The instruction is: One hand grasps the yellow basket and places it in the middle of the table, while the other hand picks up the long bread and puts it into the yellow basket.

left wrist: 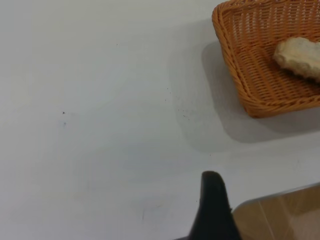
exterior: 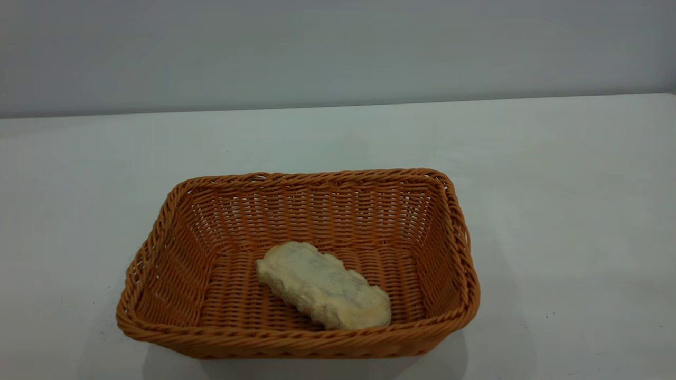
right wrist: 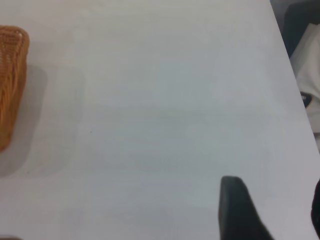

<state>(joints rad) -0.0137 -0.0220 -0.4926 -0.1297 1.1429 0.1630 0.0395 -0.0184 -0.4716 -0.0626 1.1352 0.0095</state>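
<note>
The yellow basket is sitting mid-table, with the long bread lying inside it, pale underside up. Both grippers are hanging well clear over bare tabletop; whether their fingers are parted, I cannot tell

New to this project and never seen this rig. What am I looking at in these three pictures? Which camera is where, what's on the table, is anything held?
It is a two-arm table robot. The large picture comes from a camera outside the rig; neither arm shows in it. On the plain white table stands a rectangular orange-brown woven wicker basket, and inside it, on its floor, lies a small elongated pale cream loaf of bread, set diagonally.

The other two pictures come from cameras on the arms' wrists. In the left wrist view, one black finger of the left end effector is visible over bare table, away from the basket. In the right wrist view, one finger of the right end effector is likewise over bare table. Neither holds anything.
</note>
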